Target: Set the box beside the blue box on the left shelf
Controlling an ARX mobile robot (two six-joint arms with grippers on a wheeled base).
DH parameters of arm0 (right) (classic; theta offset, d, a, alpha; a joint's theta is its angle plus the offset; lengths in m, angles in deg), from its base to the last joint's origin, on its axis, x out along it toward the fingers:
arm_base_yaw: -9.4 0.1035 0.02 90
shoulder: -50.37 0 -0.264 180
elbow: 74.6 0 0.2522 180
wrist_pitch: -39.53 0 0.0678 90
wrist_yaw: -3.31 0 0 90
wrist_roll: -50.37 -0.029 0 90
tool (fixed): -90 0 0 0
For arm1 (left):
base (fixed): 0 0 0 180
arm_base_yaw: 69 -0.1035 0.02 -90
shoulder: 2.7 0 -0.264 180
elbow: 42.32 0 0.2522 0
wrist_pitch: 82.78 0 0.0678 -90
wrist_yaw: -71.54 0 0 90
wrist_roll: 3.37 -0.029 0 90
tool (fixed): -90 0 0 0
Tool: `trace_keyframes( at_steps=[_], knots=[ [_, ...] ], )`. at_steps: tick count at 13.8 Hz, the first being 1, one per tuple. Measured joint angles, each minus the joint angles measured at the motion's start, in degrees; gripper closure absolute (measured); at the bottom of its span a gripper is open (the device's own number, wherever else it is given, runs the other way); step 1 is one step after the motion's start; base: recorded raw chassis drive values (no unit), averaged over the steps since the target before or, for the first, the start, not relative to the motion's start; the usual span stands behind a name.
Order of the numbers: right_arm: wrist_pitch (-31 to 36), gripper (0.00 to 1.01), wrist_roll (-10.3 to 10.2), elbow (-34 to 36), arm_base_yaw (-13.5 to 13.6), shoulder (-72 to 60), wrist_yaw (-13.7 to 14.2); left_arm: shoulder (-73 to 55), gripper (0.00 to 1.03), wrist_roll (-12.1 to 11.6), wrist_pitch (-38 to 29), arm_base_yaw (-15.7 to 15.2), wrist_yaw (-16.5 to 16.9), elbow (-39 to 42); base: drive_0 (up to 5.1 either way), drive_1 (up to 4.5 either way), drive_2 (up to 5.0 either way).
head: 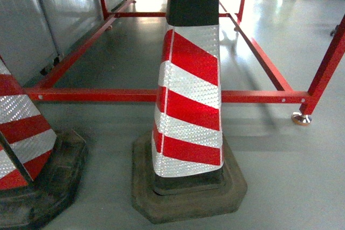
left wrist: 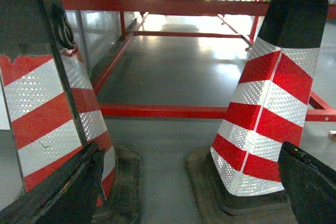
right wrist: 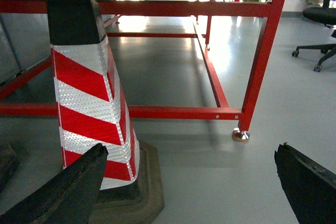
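The box is not in any of the three views, nor is a shelf surface to receive it; neither can be located from here. The blue box is visible at the top right of the right wrist view.

Left gripper: fingers spread wide apart, nothing between them. Right gripper: fingers likewise spread wide, holding nothing. Both hang low, near the floor.

Risks, as judged:
- The centre cone stands directly ahead of the head camera, close in, with its rubber base spreading wide. Driving forward would likely strike or topple it.
- The left cone stands just beside it. The gap between the two bases, seen from the left wrist, looks narrow; the low-hanging grippers could clip either cone.
- The red frame's lower rail runs across the path behind the cones, and its right post with levelling foot stands at the far right. The base could snag on any of these.
- An office chair sits well off to the right.

Open room: bare floor lies right of the centre cone, toward the post, and inside the frame beyond the rail. The left side is closed by grey panels.
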Motion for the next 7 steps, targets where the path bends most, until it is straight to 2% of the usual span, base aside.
trace_keyframes(
  at_steps=[7],
  knots=[
    [0.0, 0.03, 0.0, 0.0, 0.0, 0.0, 0.0, 0.0, 0.05, 0.0, 0.0, 0.0, 0.0, 0.0, 0.0, 0.00, 0.0]
  ],
)
